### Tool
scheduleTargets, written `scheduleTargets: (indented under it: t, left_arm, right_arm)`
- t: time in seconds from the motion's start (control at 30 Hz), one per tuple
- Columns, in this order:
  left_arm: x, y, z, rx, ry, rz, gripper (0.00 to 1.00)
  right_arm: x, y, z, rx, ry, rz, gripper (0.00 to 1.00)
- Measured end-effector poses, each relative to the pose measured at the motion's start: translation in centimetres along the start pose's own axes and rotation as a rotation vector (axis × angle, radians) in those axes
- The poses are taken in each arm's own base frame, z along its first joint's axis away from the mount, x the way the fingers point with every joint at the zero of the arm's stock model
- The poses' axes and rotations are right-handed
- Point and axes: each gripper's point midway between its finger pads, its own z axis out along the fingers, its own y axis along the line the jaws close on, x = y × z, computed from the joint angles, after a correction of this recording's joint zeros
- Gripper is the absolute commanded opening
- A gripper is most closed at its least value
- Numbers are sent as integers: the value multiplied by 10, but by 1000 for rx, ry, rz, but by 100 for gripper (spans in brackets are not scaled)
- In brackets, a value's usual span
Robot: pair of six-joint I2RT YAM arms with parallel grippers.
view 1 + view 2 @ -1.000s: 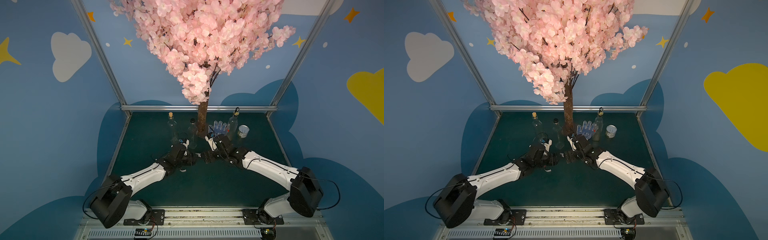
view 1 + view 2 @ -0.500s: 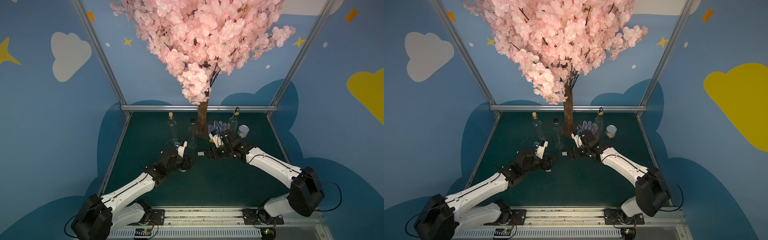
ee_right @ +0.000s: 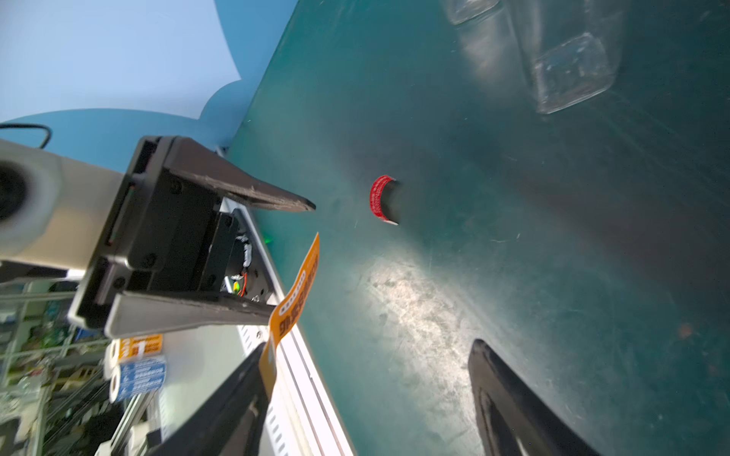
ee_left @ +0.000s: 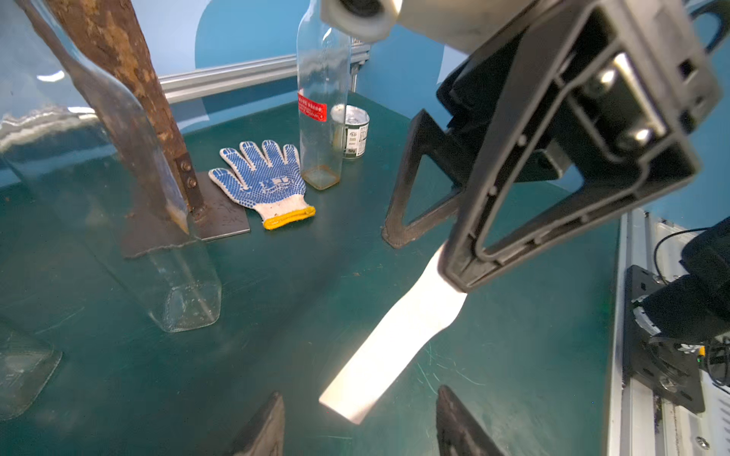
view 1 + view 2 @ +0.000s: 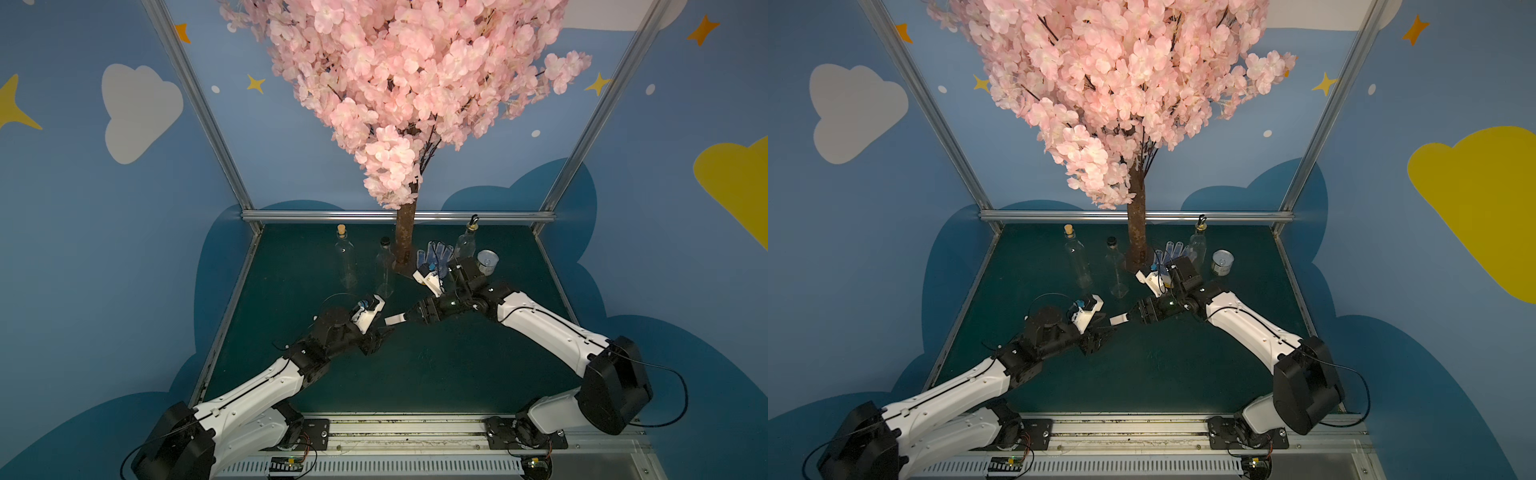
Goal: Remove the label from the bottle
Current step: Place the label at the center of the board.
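A peeled label strip (image 5: pixel 394 319) (image 5: pixel 1118 318) sticks to one fingertip of my right gripper (image 5: pixel 409 316) (image 3: pixel 369 347), whose jaws stand wide apart. The strip shows orange print in the right wrist view (image 3: pixel 300 292) and a white back in the left wrist view (image 4: pixel 395 347). My left gripper (image 5: pixel 380 334) (image 4: pixel 361 426) is open just short of the strip's free end; whether it touches the strip I cannot tell. A black-capped clear bottle (image 5: pixel 384 270) (image 4: pixel 118 197) stands behind both grippers, held by neither.
A corked bottle (image 5: pixel 347 262) stands to the left of the tree trunk (image 5: pixel 404 241). To its right are a bottle with a red label (image 4: pixel 322 118), a dotted glove (image 4: pixel 264 181) and a tin can (image 5: pixel 487 262). A curled red label (image 3: pixel 381 199) lies on the green mat.
The two grippers, which met over the middle of the mat, have drawn apart. The left arm has pulled back toward the near left. The strip has stayed on the right gripper's finger.
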Motion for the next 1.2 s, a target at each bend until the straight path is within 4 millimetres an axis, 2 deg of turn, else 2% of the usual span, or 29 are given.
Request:
scheduleTargets:
  t: [0.33, 0.5, 0.8, 0.9, 1.07, 1.2]
  left_arm:
    - [-36, -11, -28, 124, -172, -94, 77]
    - [-57, -26, -38, 223, -236, -133, 77]
    - [-77, -46, -37, 391, -227, -227, 76]
    - [-77, -48, -37, 415, -219, -248, 70]
    - [-74, -51, -32, 446, -196, -283, 45]
    - [-74, -52, -32, 454, -196, -288, 30]
  right_arm:
    - [-5, 35, -42, -197, -88, -89, 77]
    - [0, 47, -45, -269, -96, -116, 77]
    - [-7, 56, -48, -313, -123, -154, 77]
    - [-8, 58, -49, -322, -127, -159, 77]
    - [-11, 60, -51, -327, -138, -164, 77]
    - [-13, 60, -51, -328, -144, -169, 77]
